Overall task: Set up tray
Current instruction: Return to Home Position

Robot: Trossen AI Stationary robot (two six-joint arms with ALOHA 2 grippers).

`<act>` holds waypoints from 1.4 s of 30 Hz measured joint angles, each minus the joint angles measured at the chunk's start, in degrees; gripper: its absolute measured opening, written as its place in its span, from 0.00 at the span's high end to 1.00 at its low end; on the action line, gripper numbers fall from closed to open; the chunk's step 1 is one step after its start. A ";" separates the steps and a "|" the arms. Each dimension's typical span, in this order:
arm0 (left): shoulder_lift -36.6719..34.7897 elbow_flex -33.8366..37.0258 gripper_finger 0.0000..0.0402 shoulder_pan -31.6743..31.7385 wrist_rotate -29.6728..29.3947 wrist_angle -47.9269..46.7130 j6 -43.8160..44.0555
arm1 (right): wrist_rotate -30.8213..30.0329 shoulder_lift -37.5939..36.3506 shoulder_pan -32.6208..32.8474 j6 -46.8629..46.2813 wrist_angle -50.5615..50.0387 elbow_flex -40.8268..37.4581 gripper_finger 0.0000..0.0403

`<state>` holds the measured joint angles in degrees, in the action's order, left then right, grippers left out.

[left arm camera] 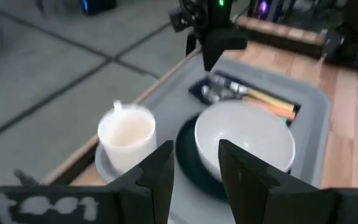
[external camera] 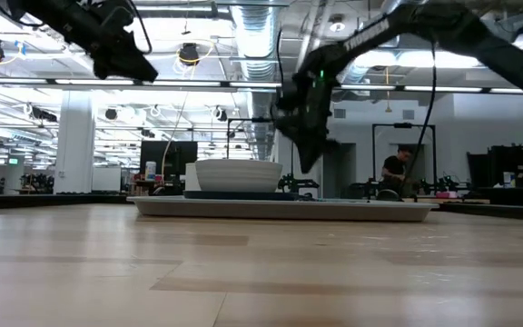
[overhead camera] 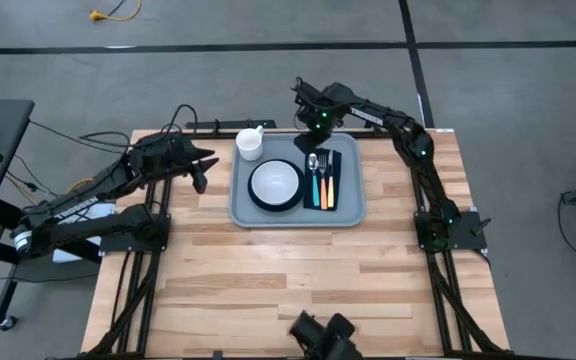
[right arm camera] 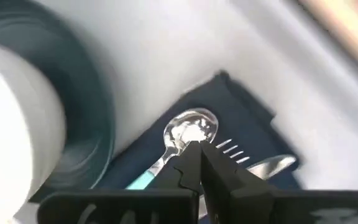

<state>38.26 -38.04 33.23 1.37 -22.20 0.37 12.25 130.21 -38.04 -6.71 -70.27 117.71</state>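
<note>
Tray (overhead camera: 298, 218) laid, upper centre.
Right gripper (right arm camera: 194, 144), fingers pressed together over spoon (right arm camera: 191, 127), is best raised straight; left gripper (left arm camera: 196, 149) fingers are spread.

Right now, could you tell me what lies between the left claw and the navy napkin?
The white bowl on its dark plate, on the tray; the high and left wrist views show it.

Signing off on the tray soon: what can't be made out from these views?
Low view: tray rim and bowl hide napkin and cutlery.
Right wrist view: shut right gripper covers the cutlery handles.
High view: too small to tell if cutlery pieces touch.
Left wrist view: open left gripper blocks part of the plate; cutlery blurred.
</note>
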 joint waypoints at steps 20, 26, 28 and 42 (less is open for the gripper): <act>-5.63 33.57 0.72 -2.51 6.29 51.08 9.84 | -4.48 -47.24 16.88 13.19 63.92 -45.89 1.00; -8.47 37.36 0.72 -2.51 5.46 54.19 11.02 | -4.56 -54.91 17.37 8.90 97.24 -73.46 1.00; -8.89 37.36 0.72 -2.51 5.44 53.69 12.34 | -4.65 -55.51 17.30 6.82 107.08 -81.11 1.00; -8.65 37.36 0.72 -2.51 5.38 49.01 14.48 | -4.88 -55.58 24.18 4.47 131.21 -100.86 1.00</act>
<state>29.61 -0.69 30.72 6.74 26.81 14.85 7.37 74.63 -13.86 -2.24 60.94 16.85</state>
